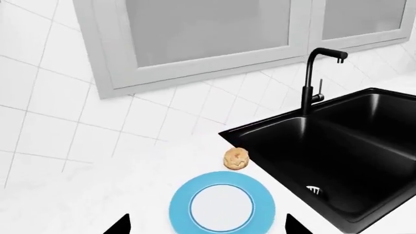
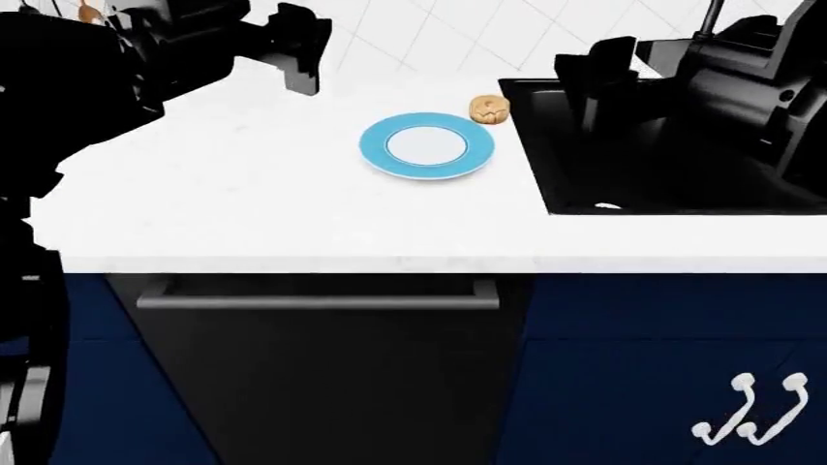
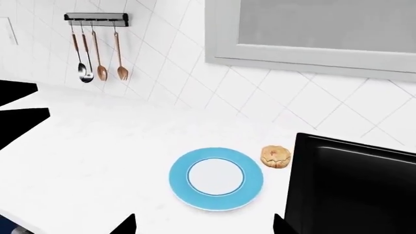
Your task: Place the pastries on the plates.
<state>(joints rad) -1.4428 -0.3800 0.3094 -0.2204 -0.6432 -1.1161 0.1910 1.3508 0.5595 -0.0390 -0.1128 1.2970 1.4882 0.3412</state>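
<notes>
Pastry [image 2: 489,109], one small round golden-brown piece, sits on a white counter [image 2: 259,203] just beside the far right rim of a blue-rimmed plate [image 2: 427,145] with a white centre, apart from it, in the narrow strip between the plate and the far left corner of a black sink [image 2: 672,165]. A black tap [image 1: 316,78] rises behind the sink, and spoons [image 3: 97,53] hang on a wall rail to the far left. Only this one pastry and one plate are in view; the second pair is not visible. Both arms are raised above the counter, the left arm [image 2: 116,77] over the left side and the right arm [image 2: 723,77] over the sink. In each wrist view only two dark fingertip points show, set wide apart with nothing between them, so both jaws appear wide and empty. The main risk, as a judgement, is the sink edge: the pastry lies so close to it that a finger coming down on that side could strike the rim or knock the pastry into the basin. A sideways nudge could also roll it away toward the wall. Closing hard may crumble it, and a low reach could shove the plate.
</notes>
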